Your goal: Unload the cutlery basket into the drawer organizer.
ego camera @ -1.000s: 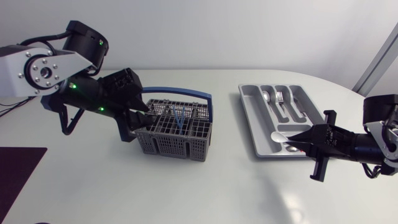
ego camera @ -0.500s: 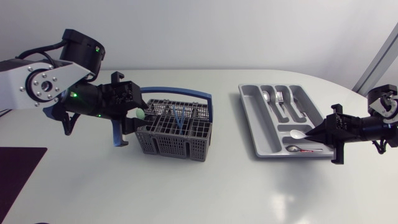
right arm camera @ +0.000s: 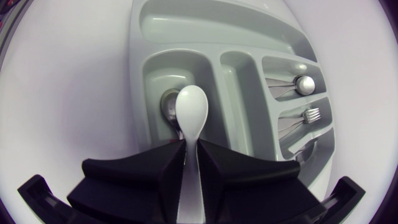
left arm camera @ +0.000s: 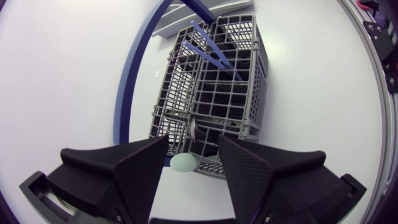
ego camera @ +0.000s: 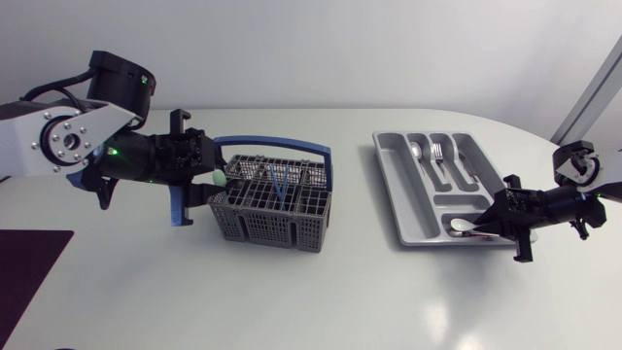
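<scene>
At the left, the left gripper (ego camera: 216,181) is hanging at the end of the cutlery basket (ego camera: 262,226), its fingers spread wide and gripping nothing. A pale green rounded piece (left arm camera: 185,163) is showing between them, by the basket's end wall, apparently touching neither finger. The basket is carrying 2 thin blue rods (left arm camera: 208,46), so unloading is looking only partly done. Further right, the drawer organizer (ego camera: 400,194) is already holding a metal spoon (ego camera: 416,151) and a fork (ego camera: 437,151) in its long compartments, and a second metal spoon (right arm camera: 168,102) in the crosswise one. At the far right, the right gripper (right arm camera: 191,149) is pinching a white spoon (right arm camera: 191,112) by its handle, with the bowl hanging over that crosswise compartment, not yet laid down.
</scene>
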You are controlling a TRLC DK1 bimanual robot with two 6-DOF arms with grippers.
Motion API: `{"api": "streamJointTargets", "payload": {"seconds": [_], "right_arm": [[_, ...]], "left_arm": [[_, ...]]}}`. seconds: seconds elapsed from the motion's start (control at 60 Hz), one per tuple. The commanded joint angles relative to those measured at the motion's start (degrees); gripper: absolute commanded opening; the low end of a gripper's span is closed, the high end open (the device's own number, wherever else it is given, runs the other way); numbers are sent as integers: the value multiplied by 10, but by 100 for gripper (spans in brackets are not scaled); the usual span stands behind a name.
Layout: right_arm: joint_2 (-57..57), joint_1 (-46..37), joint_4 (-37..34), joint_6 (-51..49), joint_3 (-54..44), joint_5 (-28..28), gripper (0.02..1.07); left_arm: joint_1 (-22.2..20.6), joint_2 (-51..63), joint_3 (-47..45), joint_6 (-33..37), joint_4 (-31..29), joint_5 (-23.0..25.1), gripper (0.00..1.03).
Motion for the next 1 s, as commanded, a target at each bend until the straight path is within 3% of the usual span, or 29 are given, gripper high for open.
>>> {"api": "streamJointTargets", "payload": {"seconds": [0.0, 0.067, 0.3, 0.367, 0.467, 0.583, 0.883, 0.983], "right_arm": [[4, 7, 2, -11, -2, 8, 46], [-10, 7, 8, -8, -12, 12, 58], [-89, 6, 10, 11, -55, -4, 74], [-119, 6, 11, 13, -75, -15, 76], [-155, 6, 11, 22, -102, -24, 90], [-196, 7, 11, 29, -133, -38, 98], [-268, 10, 12, 43, -185, -71, 100], [-271, 10, 11, 47, -190, -77, 100]], "left_arm": [[6, -5, -11, 24, 5, -1, 56], [5, -3, -10, 25, 10, -4, 56], [-10, 8, -24, 24, 32, -30, 56], [-20, 1, -45, 19, 60, -41, 56], [-36, -11, -80, 11, 105, -63, 56], [-51, -19, -106, -8, 155, -84, 56], [-68, -22, -137, -29, 223, -117, 54], [-68, -19, -138, -29, 229, -121, 44]]}}
